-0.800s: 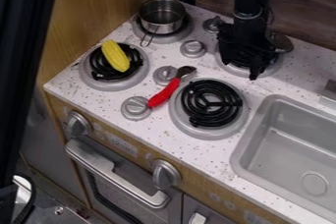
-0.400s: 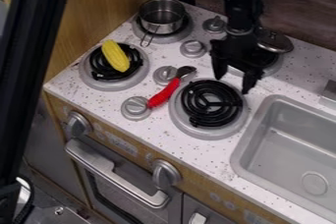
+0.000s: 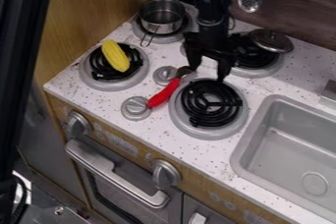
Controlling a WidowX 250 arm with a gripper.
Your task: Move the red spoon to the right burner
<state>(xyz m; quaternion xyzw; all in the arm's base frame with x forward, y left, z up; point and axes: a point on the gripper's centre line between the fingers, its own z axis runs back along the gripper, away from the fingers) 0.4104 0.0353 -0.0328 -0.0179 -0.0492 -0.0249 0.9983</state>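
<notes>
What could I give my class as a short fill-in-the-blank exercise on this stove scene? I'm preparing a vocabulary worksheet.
The corn is coloured ____.
The pot stands on a burner at the ____ of the stove.
The spoon's handle is coloured ____.
To the right of the burners is a grey ____.

Missing words: yellow; back; red; sink.

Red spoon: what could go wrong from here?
One finger of the open gripper hangs near the red spoon, at its metal end, and might knock it aside on the way down. The spoon's other end lies close beside a knob, so a grasp there could catch the knob.
</notes>
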